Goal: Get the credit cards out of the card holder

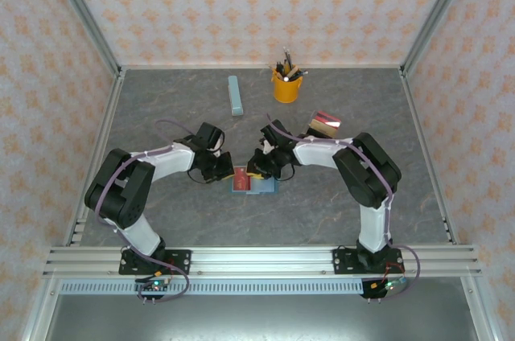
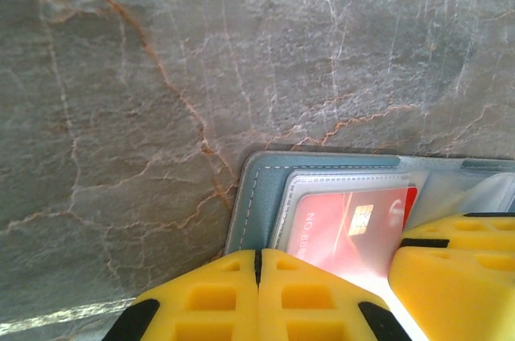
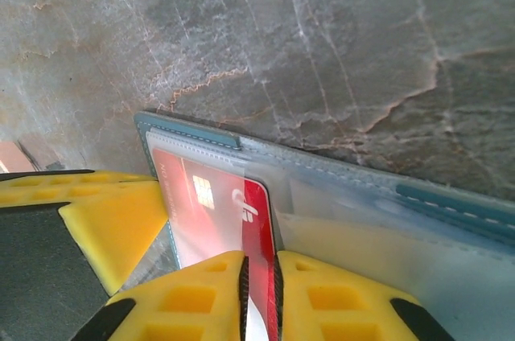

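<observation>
The teal card holder (image 1: 264, 186) lies open on the table between both arms. A red credit card (image 1: 241, 178) sits in the clear pocket on its left half. In the right wrist view my right gripper (image 3: 259, 270) is part open around the near edge of this red card (image 3: 217, 204), which sticks partly out of the holder (image 3: 451, 208). In the left wrist view my left gripper (image 2: 259, 259) is shut, its tips resting over the near left edge of the holder (image 2: 259, 192), with nothing seen between them. The red card (image 2: 346, 224) lies just to their right.
Other cards (image 1: 324, 124), red and tan, lie on the table behind the right arm. A yellow pen cup (image 1: 286, 86) and a pale blue-grey bar (image 1: 235, 96) stand further back. The right gripper's fingers (image 2: 455, 264) crowd the left wrist view.
</observation>
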Motion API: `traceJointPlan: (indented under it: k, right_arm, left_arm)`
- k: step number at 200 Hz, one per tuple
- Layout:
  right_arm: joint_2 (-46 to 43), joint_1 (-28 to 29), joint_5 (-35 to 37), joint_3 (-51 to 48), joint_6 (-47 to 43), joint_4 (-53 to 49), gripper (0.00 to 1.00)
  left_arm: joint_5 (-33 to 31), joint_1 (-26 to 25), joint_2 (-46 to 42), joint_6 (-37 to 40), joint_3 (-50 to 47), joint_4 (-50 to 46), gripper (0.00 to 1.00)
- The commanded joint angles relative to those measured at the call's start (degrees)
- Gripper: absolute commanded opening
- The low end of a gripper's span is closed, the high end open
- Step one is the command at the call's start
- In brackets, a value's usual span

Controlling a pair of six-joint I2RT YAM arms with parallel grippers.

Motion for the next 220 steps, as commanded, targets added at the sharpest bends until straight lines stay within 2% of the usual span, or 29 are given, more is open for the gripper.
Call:
traceJointPlan:
  k: [1, 26, 44, 92, 159, 220]
  right_arm:
    - [-1.48, 0.04, 4.75, -1.05, 1.65, 0.91, 0.18]
    - [-1.37, 0.06, 10.64, 0.13, -0.76, -5.51, 0.2]
    - [-0.82, 0.15, 11.75, 0.6, -1.98, -7.93, 0.22]
    - [2.24, 1.21, 3.55, 2.12, -3.3, -4.63, 0.21]
    - [1.94, 1.03, -0.09, 2.22, -4.5, -1.58, 0.16]
    - [0.2, -0.01, -4.61, -1.25, -2.33, 7.87, 0.14]
  left_arm:
    - [-1.52, -0.92, 1.95, -0.73, -2.59, -1.01, 0.01]
    - [-1.86, -0.94, 1.98, -0.78, -2.6, -1.12, 0.0]
    - [-1.87, -0.94, 2.24, -0.78, -2.57, -1.11, 0.0]
    - [-1.53, -0.95, 2.69, -0.95, -2.52, -0.85, 0.0]
    - [-0.65, -1.03, 2.96, -1.35, -3.09, 0.18, 0.0]
    - [-0.54, -1.03, 2.47, -1.96, -4.19, 0.99, 0.0]
